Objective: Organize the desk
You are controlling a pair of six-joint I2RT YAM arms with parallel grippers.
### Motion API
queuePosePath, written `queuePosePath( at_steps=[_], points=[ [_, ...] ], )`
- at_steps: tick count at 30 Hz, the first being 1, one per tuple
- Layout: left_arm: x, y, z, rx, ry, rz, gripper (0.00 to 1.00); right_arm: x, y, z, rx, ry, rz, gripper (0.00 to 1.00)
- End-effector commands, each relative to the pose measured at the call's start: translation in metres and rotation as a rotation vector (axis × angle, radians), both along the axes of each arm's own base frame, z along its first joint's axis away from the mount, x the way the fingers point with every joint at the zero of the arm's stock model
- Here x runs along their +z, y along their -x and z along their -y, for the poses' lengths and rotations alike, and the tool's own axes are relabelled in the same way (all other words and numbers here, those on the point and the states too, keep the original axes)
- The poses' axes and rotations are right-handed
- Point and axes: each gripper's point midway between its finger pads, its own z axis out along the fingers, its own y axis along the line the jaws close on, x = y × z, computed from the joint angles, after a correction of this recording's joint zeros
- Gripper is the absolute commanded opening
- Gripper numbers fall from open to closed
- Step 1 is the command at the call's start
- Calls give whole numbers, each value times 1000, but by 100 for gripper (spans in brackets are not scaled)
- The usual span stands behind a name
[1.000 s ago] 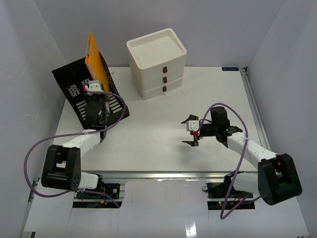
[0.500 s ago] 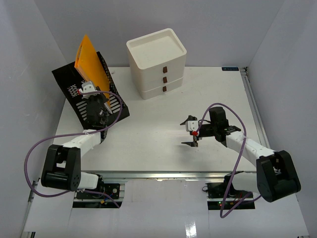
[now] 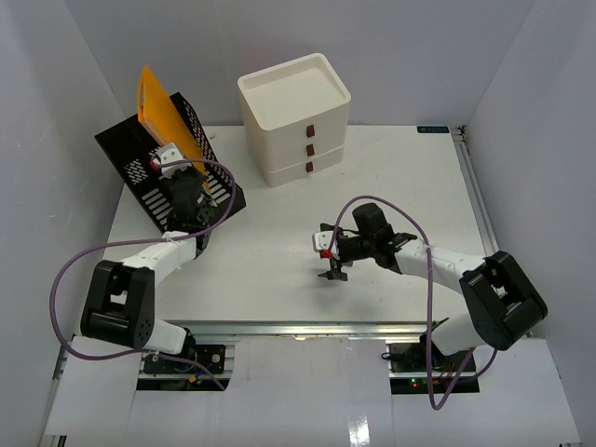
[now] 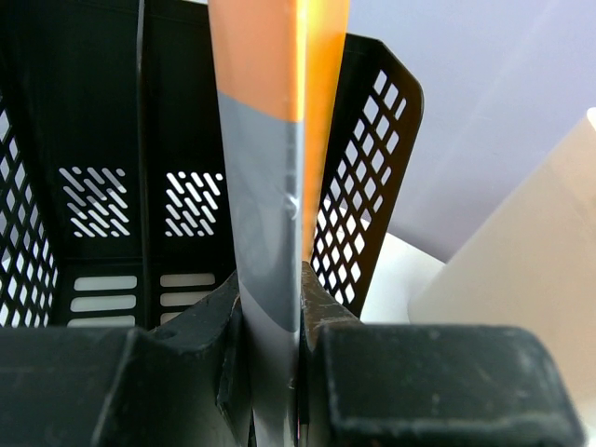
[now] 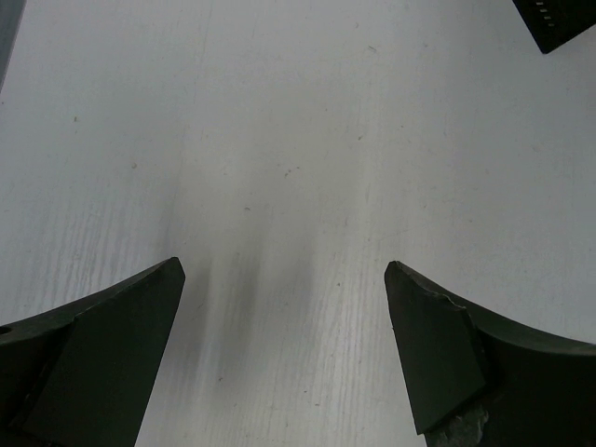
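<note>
1. Top view: the white counter (image 3: pixel 279 270) spans the middle of the scene, with its metal rail (image 3: pixel 307 326) along the near edge by the arm bases. A black mesh file rack (image 3: pixel 130 168) sits tilted at the far left. A cream three-drawer box (image 3: pixel 296 112) stands at the far middle, to the right of the rack and apart from it
2. The left fingers (image 3: pixel 170 160) are clamped on an orange folder (image 3: pixel 156 104), which rises over the rack and leans left. The wrist and a loop of purple cable (image 3: pixel 219 191) cover the rack's front, so the folder's lower edge is hidden
3. The right fingers (image 3: pixel 331 253) are spread wide and hold nothing. They hang over bare counter near the middle, well apart from box and rack
4. Compared with a second ago, the folder has tipped further left, and the left wrist has gone with it. The right arm has swung left, bringing its fingers nearer the middle. The box is unmoved
5. Left wrist view: the fingers pinch the folder edge-on, orange above a grey band. The rack's mesh walls and a divider stand behind it, with the cream box blurred at right
6. Right wrist view: the two dark fingers stand far apart over white counter, with a faint shadow between them. A dark corner (image 5: pixel 557 23) shows at top right, too little of it to identify
</note>
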Motion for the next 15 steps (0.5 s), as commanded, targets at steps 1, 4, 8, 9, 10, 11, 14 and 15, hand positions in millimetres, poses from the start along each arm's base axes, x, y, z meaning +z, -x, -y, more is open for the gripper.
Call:
queuePosePath(
  at_steps=[1, 4, 8, 9, 10, 11, 14, 15],
  points=[
    [19, -3, -11, 106, 12, 48, 0, 20, -12, -3, -40, -49, 55, 95],
    [8, -9, -10, 111, 8, 20, 0, 18, -12, -1, -43, -52, 37, 95],
    [-7, -12, -6, 97, 4, -14, 0, 14, -8, -2, -34, -51, 17, 95],
    [-9, -12, -5, 89, 3, -18, 0, 13, -8, -1, -33, -50, 17, 95],
    [-11, -12, -3, 78, -1, -26, 0, 13, -8, -1, -32, -49, 19, 95],
    [-16, -10, -2, 67, -7, -42, 0, 12, -8, -1, -31, -45, 21, 95],
    [-27, -1, -2, 52, -28, -96, 0, 11, -9, 0, -32, -44, 22, 95],
    [-32, 4, -3, 51, -37, -120, 0, 11, -9, 0, -32, -44, 21, 95]
  ],
)
